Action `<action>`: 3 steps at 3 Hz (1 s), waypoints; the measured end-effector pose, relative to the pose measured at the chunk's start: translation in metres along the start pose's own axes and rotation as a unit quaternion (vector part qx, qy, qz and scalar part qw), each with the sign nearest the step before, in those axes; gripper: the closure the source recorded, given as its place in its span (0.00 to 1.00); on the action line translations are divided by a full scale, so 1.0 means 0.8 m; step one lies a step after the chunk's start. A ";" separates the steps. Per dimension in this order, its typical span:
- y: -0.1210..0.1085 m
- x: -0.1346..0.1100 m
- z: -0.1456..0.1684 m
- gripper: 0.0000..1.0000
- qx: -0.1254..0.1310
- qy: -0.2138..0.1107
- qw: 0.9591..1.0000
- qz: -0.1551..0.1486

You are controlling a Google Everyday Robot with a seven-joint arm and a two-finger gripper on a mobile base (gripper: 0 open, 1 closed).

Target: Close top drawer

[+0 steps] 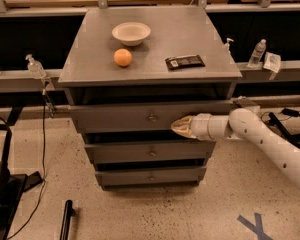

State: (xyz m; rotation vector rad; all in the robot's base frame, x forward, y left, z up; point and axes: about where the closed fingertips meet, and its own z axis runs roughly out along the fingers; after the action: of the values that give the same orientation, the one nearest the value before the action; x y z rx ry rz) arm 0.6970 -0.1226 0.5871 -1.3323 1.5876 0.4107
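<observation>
The top drawer [120,117] of a grey cabinet has a tall flat front and a small central metal knob [152,117]. It stands well out from the cabinet frame. My gripper [177,127] comes in from the right on a white arm. Its tip rests against the drawer front just right of the knob, near the panel's lower edge. Two lower grey drawers [151,153] with like knobs sit below.
On the cabinet top [90,66] lie a white bowl [131,33], an orange [122,57] and a dark wrapped bar [185,61]. Bottles [257,53] stand on shelves at both sides. Cables and a black stand [5,184] are on the floor at left.
</observation>
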 end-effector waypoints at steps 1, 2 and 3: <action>-0.010 -0.002 -0.007 1.00 0.010 -0.010 1.000 -0.009; -0.008 -0.010 -0.019 1.00 0.009 -0.025 1.000 -0.011; 0.011 -0.031 -0.040 1.00 -0.008 -0.039 0.999 -0.026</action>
State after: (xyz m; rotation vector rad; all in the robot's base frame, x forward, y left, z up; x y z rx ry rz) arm 0.6721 -0.1302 0.6197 -1.3498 1.4845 0.4391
